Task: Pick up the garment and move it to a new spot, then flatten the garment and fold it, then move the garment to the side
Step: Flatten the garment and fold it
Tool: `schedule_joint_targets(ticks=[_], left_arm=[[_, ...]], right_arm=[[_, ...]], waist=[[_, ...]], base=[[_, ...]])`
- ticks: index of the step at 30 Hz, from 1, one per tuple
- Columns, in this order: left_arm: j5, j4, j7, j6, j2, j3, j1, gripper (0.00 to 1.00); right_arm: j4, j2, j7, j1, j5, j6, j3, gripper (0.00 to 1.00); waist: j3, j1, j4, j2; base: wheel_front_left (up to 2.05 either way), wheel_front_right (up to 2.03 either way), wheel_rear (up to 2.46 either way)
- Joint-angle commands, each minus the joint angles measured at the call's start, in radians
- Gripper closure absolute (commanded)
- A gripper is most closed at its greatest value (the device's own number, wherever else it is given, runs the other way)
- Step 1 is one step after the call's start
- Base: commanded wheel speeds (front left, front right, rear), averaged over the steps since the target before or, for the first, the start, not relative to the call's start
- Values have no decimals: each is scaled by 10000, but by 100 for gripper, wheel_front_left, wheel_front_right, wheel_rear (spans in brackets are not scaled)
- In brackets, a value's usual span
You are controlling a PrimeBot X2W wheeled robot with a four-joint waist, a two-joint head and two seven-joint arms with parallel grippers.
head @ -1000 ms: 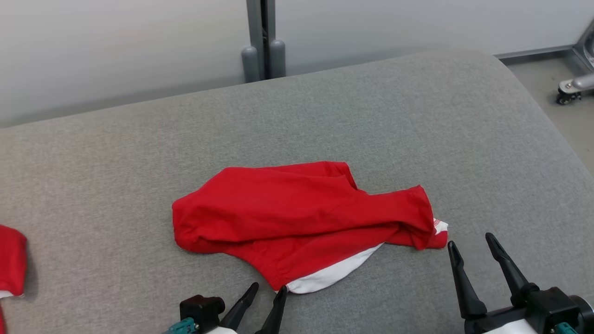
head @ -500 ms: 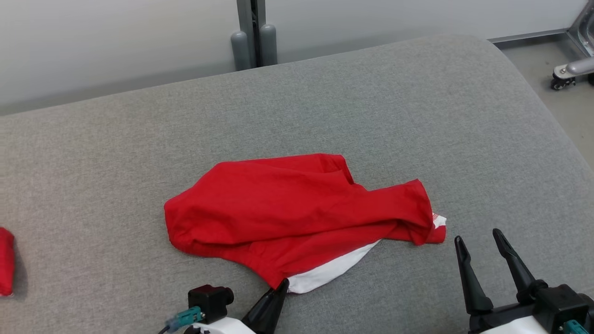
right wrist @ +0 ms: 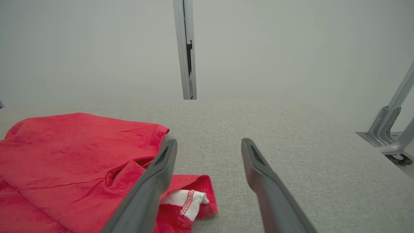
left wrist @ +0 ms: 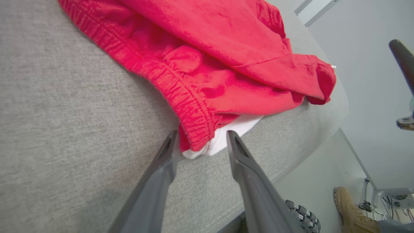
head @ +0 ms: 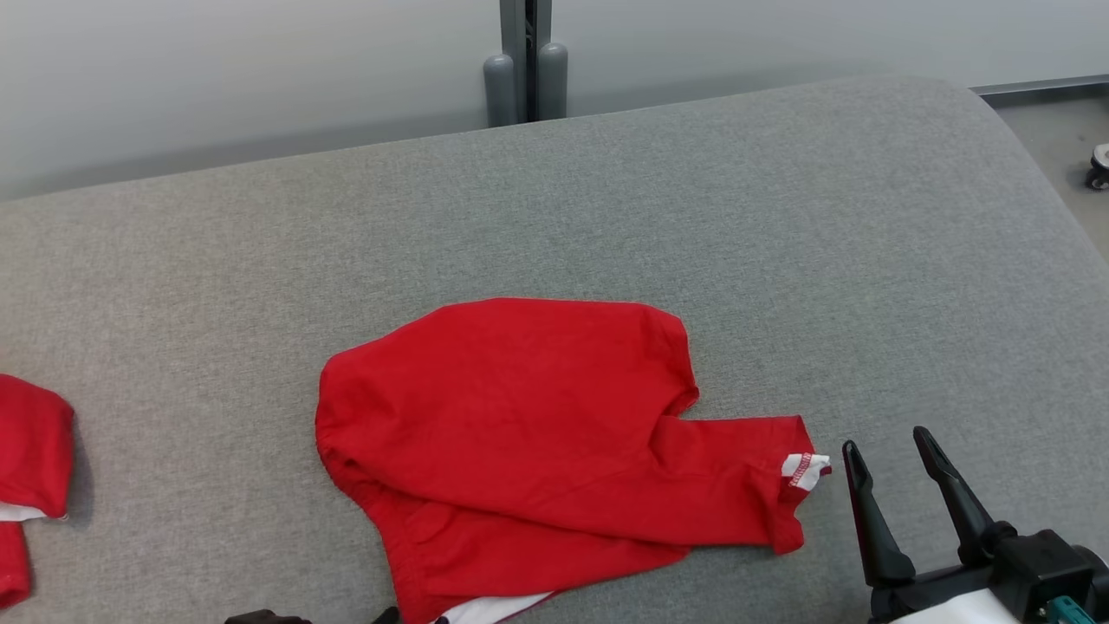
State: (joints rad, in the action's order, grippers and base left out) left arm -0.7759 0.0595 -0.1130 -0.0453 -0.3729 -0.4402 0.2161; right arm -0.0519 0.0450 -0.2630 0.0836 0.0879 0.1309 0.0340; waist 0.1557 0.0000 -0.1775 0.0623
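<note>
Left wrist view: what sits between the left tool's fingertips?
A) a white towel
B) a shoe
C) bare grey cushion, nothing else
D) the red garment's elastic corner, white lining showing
D: the gathered elastic corner of the red garment, with white lining under it, lies between the parted tips of the left tool on the grey cushion.

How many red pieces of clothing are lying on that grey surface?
2. One red garment lies spread in the middle; a second red piece lies at the left edge, cut off by the picture, so more may be hidden there.
</note>
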Motion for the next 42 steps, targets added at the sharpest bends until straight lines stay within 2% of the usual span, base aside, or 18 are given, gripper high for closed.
schedule_joint_targets(ticks=[1, 5, 7, 9, 12, 13, 16, 18, 22, 29, 35, 42], left_arm=[[192, 190, -19, 91, -104, 0, 105, 0], [955, 1695, -582, 748, -912, 7, 455, 0], [1294, 2583, -979, 881, -1245, -143, 452, 0], [1585, 3415, -1326, 758, -1386, -415, 102, 0], [1981, 3871, -1787, 447, -1171, -1041, -706, 0], [2283, 3759, -1951, 269, -1137, -1301, -1123, 0], [2809, 3093, -2315, -128, -514, -2152, -2189, 0], [2941, 2513, -2440, -324, 0, -2614, -2818, 0], [3541, 1332, -2330, -593, 471, -3328, -3860, 0], [4451, -336, -1726, -643, 910, -3866, -4893, 0], [5266, -1507, -1167, -492, 1190, -4154, -5497, 0], [5642, -2528, -897, -573, 1380, -4630, -5934, 0]], right_arm=[[-9, 67, 20, -96, 66, -3, -8, 0], [13, 67, 20, -116, 90, -3, 16, 0], [-15, 65, 20, -42, 107, -3, 7, 0], [-33, 65, 20, 3, 141, -3, 8, 0], [-17, 67, 20, -49, 208, -3, 47, 0], [-20, 64, 20, -115, 226, -3, 106, 0], [17, 62, 20, -305, 318, -3, 253, 0], [38, 68, 19, -362, 377, -3, 270, 0], [80, 64, 19, -448, 480, -3, 304, 0], [113, 65, 20, -309, 641, -3, 266, 0], [79, 66, 20, -388, 743, -3, 307, 0], [78, 66, 20, -498, 788, -3, 295, 0]], waist=[[11, 0, -68, 0], [14, 0, -364, 0], [10, 0, -530, 0], [21, 0, -709, 0], [119, 0, -995, 0], [158, 0, -1116, 0], [354, 0, -1475, 0], [482, 0, -1700, 0], [699, 0, -2183, 0], [890, 0, -2677, 0], [898, 0, -2808, 0], [902, 0, -2823, 0]], base=[[0, 0, 0], [0, 0, 0], [0, 0, 0], [0, 0, 0], [0, 0, 0], [0, 0, 0], [0, 0, 0], [0, 0, 0], [0, 0, 0], [0, 0, 0], [0, 0, 0], [0, 0, 0]])
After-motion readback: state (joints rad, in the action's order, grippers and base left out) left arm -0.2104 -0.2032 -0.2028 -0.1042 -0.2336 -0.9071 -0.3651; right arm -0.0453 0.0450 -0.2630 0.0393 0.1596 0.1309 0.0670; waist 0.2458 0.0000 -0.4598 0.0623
